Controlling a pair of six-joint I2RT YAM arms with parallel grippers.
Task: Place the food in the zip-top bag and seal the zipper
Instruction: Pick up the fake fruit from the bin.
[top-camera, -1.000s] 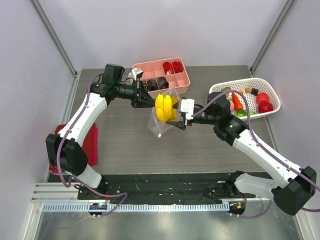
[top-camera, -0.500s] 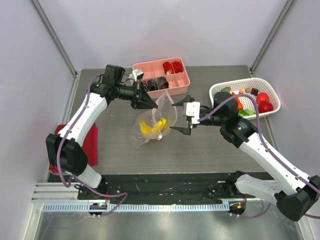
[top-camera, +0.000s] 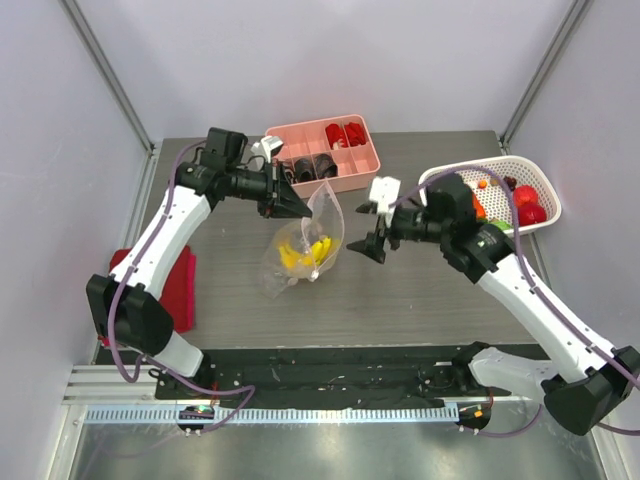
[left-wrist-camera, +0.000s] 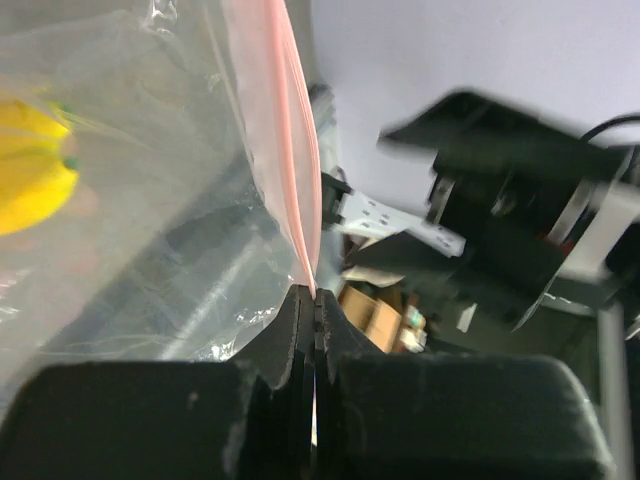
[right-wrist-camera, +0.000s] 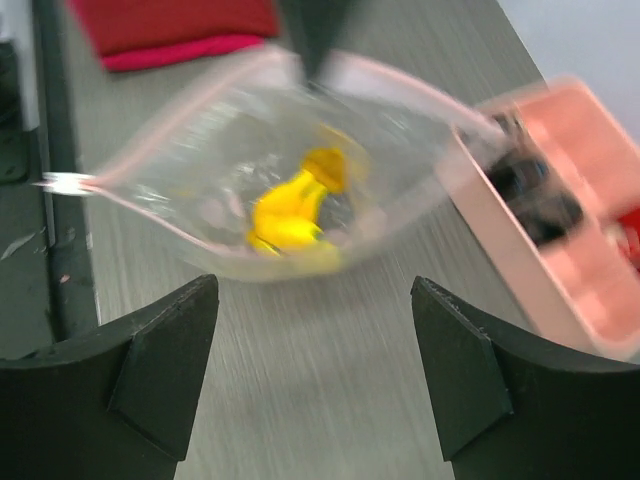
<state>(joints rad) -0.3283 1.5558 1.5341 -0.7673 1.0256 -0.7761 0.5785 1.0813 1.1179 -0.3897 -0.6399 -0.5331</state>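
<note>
Above the middle of the surface (top-camera: 420, 290), the left hand (top-camera: 297, 207) is pinched tight on the pink zipper (left-wrist-camera: 292, 150) at one lip of the zip-top bag (top-camera: 275, 275). It holds the mouth up while the belly of the bag rests on the surface, with a yellow piece (top-camera: 303, 253) of food lying inside. Just to the right, the right hand (top-camera: 375, 235) hangs between the bag and the white mesh basket (top-camera: 497, 162), jaws wide and nothing between them. Its own view, somewhat smeared, looks straight into the open mouth. The step in hand looks to be fetching the next piece, since red pieces (top-camera: 528, 205) and an orange carrot (top-camera: 476, 205) lie in the basket. To do it well, the left hand should hold its pinch and height steady: only one lip is gripped, the free lip gives the opening, and any twist could fold it shut. The right hand would best drop into the basket from above, clear of the rim, and close on a single piece near its middle. It should then carry the piece high enough to pass over the free lip and let go only once it is inside the mouth, not at the edge. The pink compartment tray (top-camera: 372, 165) just behind the bag is no part of this and should be left alone.
</note>
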